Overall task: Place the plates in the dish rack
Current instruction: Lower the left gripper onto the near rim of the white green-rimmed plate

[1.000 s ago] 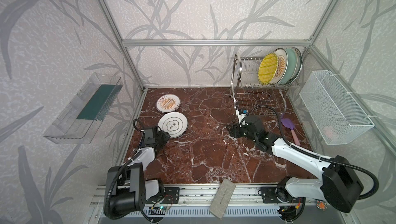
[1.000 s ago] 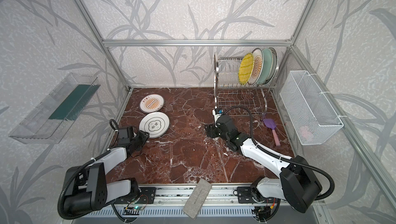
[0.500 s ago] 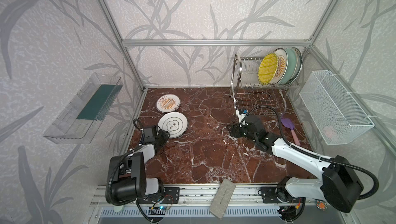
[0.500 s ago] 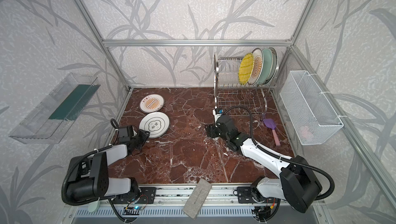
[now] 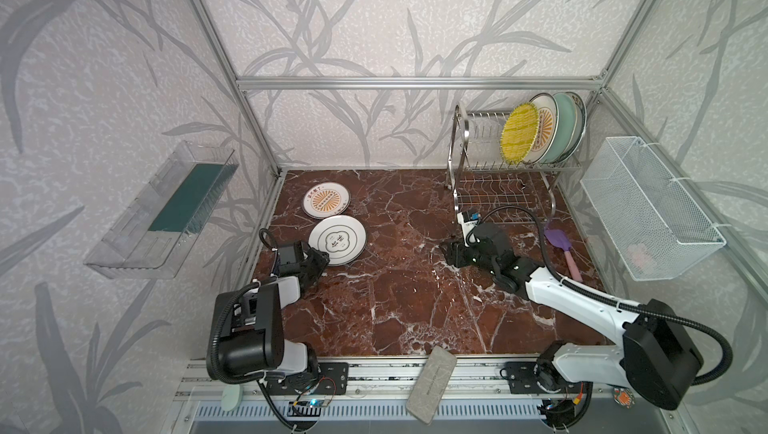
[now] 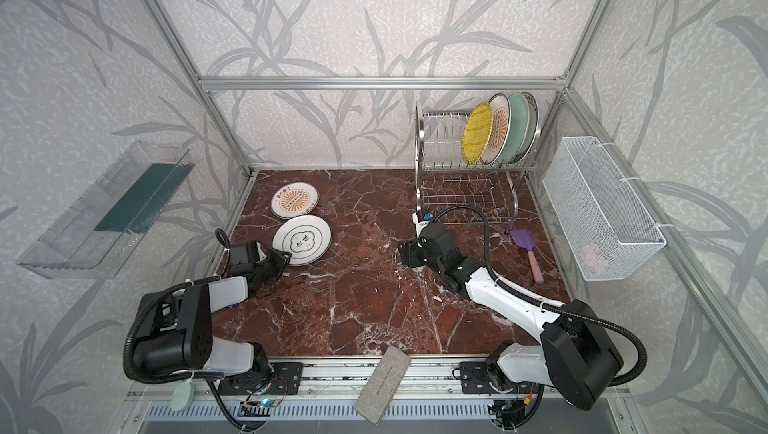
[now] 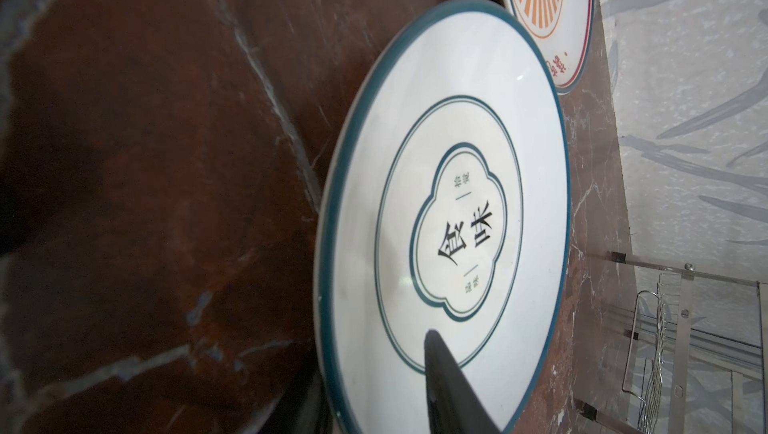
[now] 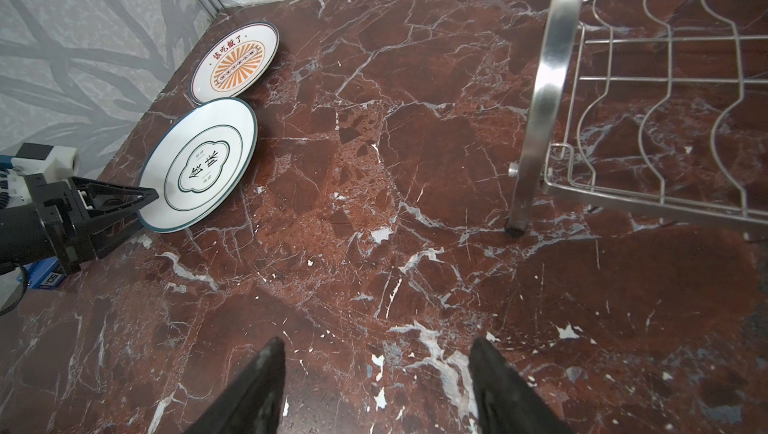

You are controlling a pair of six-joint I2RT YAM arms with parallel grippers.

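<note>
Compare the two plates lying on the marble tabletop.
The sunburst plate has orange rays at its centre; the ringed plate has dark rings around a lobed emblem. The sunburst plate lies nearer the back wall, the ringed plate nearer the front. The left gripper's fingers straddle the ringed plate's rim; no gripper is at the sunburst plate. Both are round, white, face up.

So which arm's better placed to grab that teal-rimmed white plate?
Left. The left gripper has its jaws around the teal-rimmed plate at its near rim. The right gripper hangs open near the dish rack, well away from it.
</note>
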